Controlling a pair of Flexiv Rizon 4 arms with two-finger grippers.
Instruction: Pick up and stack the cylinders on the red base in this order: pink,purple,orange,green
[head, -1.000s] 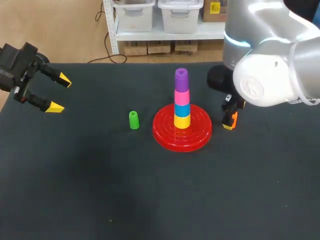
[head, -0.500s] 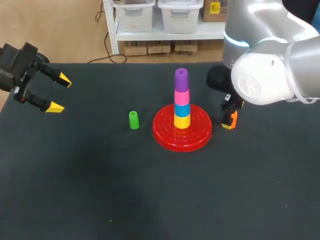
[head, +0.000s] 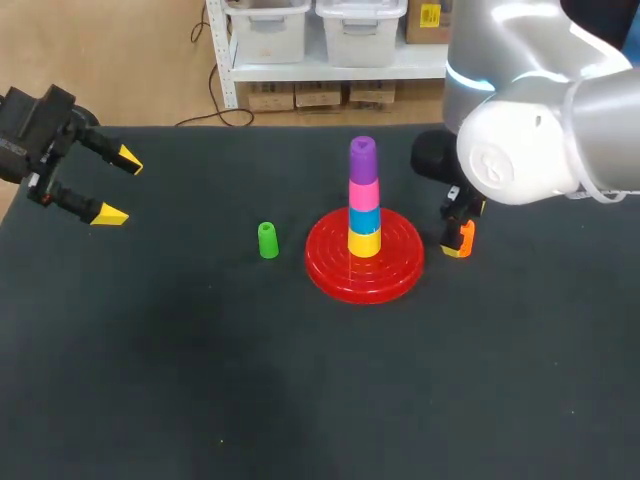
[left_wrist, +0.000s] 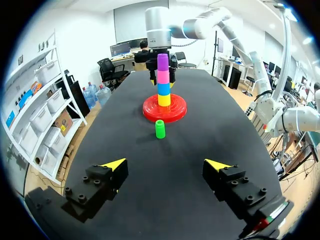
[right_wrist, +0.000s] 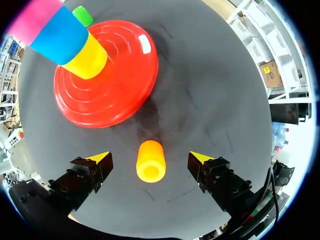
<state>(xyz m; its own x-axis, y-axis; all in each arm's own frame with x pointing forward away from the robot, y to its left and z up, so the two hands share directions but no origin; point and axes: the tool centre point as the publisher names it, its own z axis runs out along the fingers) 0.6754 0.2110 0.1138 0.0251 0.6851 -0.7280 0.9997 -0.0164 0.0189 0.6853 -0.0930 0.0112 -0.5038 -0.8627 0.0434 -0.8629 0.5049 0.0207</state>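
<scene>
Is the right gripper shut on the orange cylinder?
No, the right gripper is open; the orange cylinder lies between its fingers, touching neither.

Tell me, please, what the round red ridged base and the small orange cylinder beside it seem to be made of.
The round red ridged base looks like glossy moulded plastic: a bright glint sits on its concentric rings. The small orange cylinder is probably plastic too, smooth with a softer sheen and even colour; solid or hollow cannot be told.

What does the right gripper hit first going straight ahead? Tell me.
Probably the orange cylinder, centred ahead between the open fingers of the right gripper; how far off it is I cannot tell.
</scene>
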